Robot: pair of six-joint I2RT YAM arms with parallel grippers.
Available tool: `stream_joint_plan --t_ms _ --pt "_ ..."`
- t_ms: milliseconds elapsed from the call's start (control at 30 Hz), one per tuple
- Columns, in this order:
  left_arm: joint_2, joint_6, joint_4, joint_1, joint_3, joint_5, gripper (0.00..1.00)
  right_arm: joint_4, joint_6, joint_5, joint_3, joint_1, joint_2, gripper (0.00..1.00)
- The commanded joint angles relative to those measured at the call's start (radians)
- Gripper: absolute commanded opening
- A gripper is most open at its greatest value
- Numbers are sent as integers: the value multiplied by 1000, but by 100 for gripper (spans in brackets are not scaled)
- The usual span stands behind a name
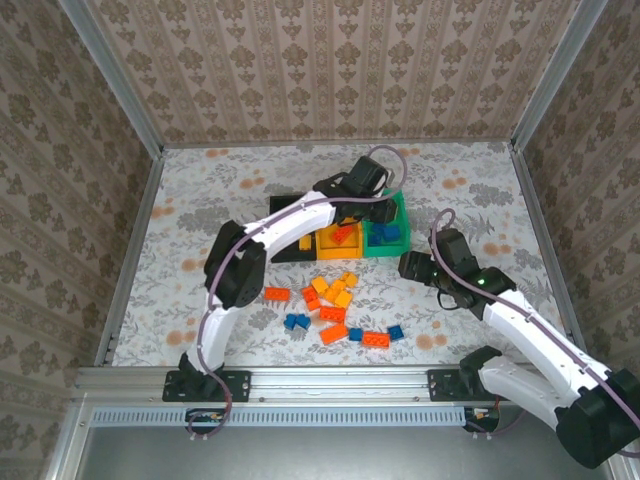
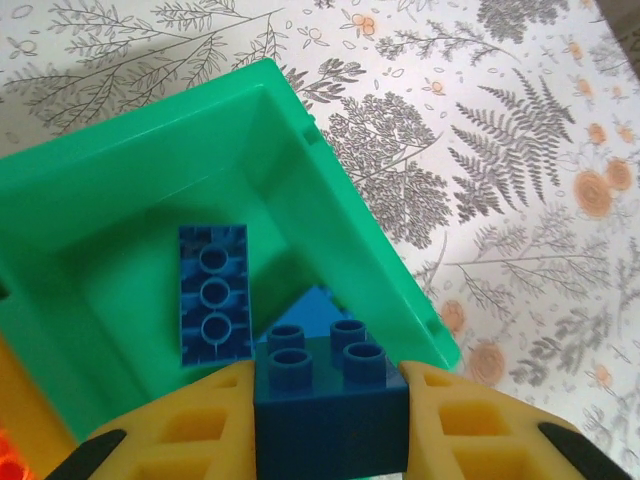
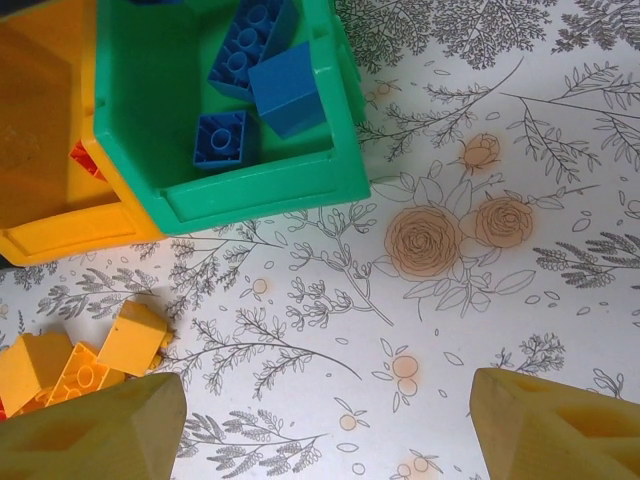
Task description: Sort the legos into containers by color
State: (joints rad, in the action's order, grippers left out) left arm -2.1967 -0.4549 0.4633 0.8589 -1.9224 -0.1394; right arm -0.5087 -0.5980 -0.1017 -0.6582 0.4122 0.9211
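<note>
Bottom of the blue brick point(image 2: 330, 430) is cut off in the left wrist view. It's pinched between the yellow fingers point(image 2: 200, 430) of the left gripper point(image 2: 330, 372), right over the green bin point(image 2: 340, 200). That bin has more blue bricks point(image 3: 245, 50) in it. The yellow bin point(image 3: 50, 230) next door shows an orange-red scrap point(image 3: 85, 160), mostly hidden. The black bin point(image 1: 282, 203) is half behind the left arm point(image 1: 270, 235). The right gripper point(image 3: 330, 420) is spread wide over bare table point(image 3: 500, 150), with loose bricks point(image 1: 335, 300) nearby.

the table point(image 1: 200, 200) lies bare left, far and right of the bins point(image 1: 404, 226), while loose bricks point(image 1: 335, 303) crowd their near side and the left arm point(image 1: 290, 229) hangs across their tops.
</note>
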Motion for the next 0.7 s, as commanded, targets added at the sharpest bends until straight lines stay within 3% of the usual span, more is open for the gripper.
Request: stream_joint_plan --t_ms 0,200,400,467,667 --pt "-57 21 85 6 -95 -17 41 -56 -5 -21 16 -7 -29 77" --pt "8 -7 39 13 -89 -14 70 -54 18 8 19 -9 -27 79" --pt "234 -25 -75 15 143 -12 81 -41 30 112 45 8 0 78" --pt "342 -35 -118 15 276 -1 100 -57 28 134 65 46 11 78" --pt "638 -56 -174 15 627 81 100 -125 -16 137 121 225 43 77"
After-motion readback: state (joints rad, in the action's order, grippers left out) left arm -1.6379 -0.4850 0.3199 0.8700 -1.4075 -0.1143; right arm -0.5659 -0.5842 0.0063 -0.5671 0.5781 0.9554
